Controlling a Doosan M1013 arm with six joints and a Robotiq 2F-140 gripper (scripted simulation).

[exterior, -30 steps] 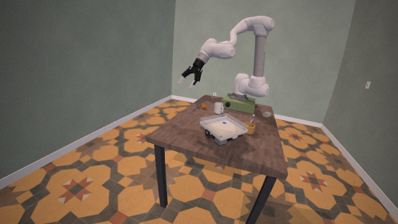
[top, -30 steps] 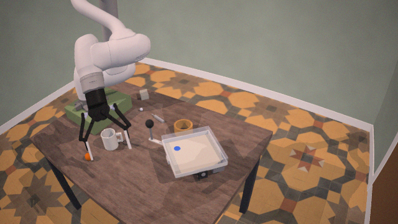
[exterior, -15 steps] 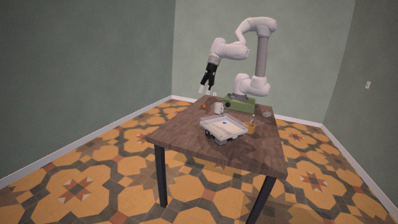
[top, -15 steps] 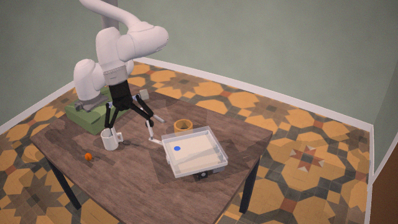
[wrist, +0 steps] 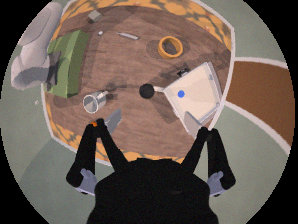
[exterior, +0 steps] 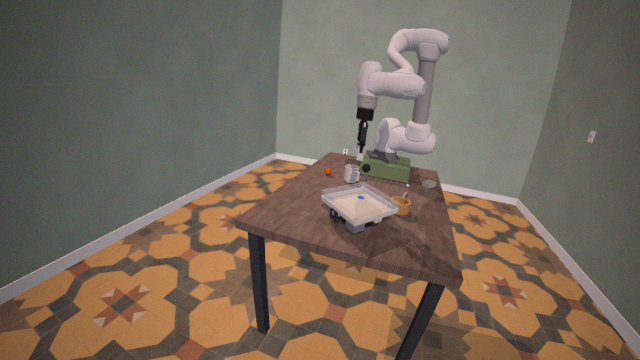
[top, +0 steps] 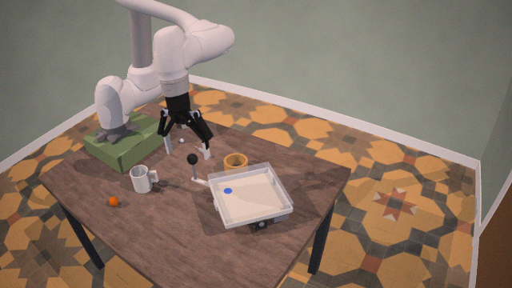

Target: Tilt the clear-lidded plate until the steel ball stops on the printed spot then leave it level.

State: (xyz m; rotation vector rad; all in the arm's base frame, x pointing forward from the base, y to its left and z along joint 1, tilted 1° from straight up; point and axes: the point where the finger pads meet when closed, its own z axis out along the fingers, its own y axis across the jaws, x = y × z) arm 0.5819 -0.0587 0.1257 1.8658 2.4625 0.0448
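Note:
The square white plate [top: 256,200] [exterior: 350,209] [wrist: 200,96] with its clear lid sits on a small stand at the table's middle right and looks level. A blue printed spot [top: 228,190] [exterior: 359,198] [wrist: 180,94] lies near its left side. I cannot make out the steel ball. A lever with a black knob [top: 192,158] [exterior: 366,168] [wrist: 145,91] stands up at the plate's left corner. My gripper [top: 187,152] [exterior: 360,147] [wrist: 152,115] is open and empty, pointing down, just behind and above the knob.
A white mug [top: 141,178] [exterior: 351,173] [wrist: 93,102] and an orange ball [top: 114,201] [exterior: 328,171] are left of the lever. A tan cup [top: 235,162] [exterior: 401,205] [wrist: 170,46] stands close behind the plate. A small white ball [top: 182,140] lies near the arm base. The green arm base [top: 124,148] is at the back left.

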